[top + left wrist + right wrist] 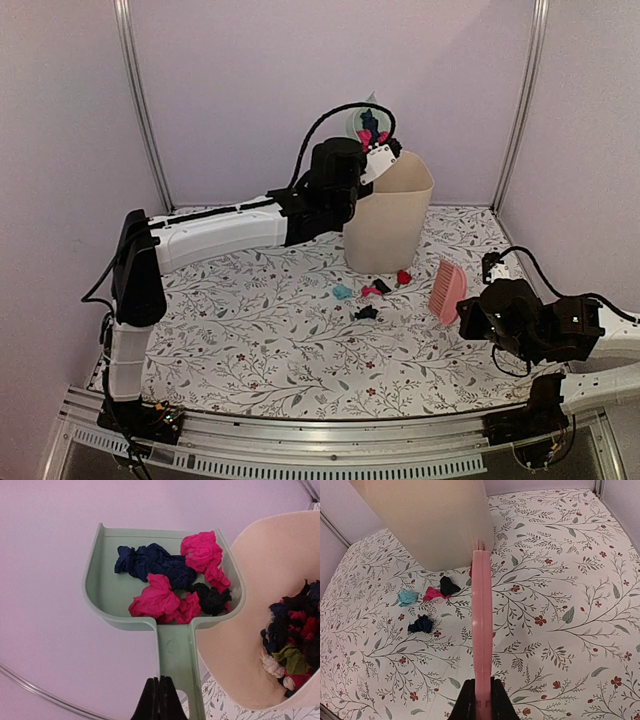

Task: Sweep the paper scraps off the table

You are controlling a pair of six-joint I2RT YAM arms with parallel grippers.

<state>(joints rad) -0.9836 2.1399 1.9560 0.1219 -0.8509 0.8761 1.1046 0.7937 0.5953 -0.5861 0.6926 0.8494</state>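
Observation:
My left gripper (376, 152) (159, 700) is shut on the handle of the mint-green dustpan (102, 592) and holds it high over the beige bin (388, 215). In the pan lie a navy scrap (150, 562), two pink scraps (202, 550) and a black one (212, 599). On the table (250, 340), in front of the bin, lie a teal scrap (408, 597), a pink scrap (433, 594), a black scrap (449, 585), a navy scrap (421, 624) and a red scrap (404, 277). My right gripper (482, 700) is shut on the pink brush (482, 630), right of them.
The bin (235, 630) holds several scraps (295, 640) and stands at the back middle of the table. Pale walls with metal posts enclose the back and sides. A metal rail (330, 440) runs along the near edge.

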